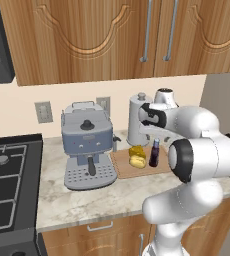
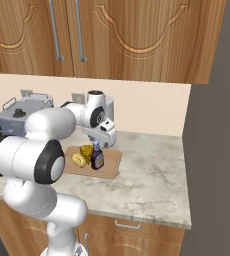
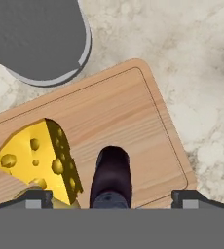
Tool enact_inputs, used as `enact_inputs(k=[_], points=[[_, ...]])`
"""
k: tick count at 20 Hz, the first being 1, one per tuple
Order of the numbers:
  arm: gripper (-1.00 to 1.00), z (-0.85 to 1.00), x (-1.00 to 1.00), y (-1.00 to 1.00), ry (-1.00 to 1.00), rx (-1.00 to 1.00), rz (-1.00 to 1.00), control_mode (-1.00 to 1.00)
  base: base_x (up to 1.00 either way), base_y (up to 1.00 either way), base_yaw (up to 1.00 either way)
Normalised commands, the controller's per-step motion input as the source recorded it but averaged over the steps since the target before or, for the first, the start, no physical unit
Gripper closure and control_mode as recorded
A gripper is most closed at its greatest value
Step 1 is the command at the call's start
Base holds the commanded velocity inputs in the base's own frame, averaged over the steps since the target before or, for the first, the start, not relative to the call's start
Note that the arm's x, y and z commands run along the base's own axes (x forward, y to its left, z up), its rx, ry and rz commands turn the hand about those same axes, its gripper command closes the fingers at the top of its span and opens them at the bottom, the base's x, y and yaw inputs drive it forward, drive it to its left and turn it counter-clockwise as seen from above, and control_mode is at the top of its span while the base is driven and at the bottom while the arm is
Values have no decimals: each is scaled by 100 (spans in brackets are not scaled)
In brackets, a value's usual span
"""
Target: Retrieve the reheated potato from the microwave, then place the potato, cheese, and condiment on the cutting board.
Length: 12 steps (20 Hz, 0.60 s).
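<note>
Hand view: condiment bottle (image 3: 111, 177) stands between open hand's (image 3: 112, 197) fingertips.

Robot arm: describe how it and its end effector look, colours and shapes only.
The arm is built of glossy white, rounded, bulbous segments joined by dark, nearly black joint rings and caps. No cables or markings show. Its end effector has two small dark grey finger tips, blocky, with lighter grey pads.

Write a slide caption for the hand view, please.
Open gripper above a dark bottle standing beside the cheese on the cutting board.
</note>
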Motion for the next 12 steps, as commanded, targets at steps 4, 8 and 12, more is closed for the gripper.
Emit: enact_inputs(k=[4,8,12], points=[[-100,34,-29,0,-4,0,0,-100,0,0,0],[-100,3,-66,4,-5,-3,0,-100,0,0,0],[-100,0,-64,8,-12,0,0,-100,0,0,0]])
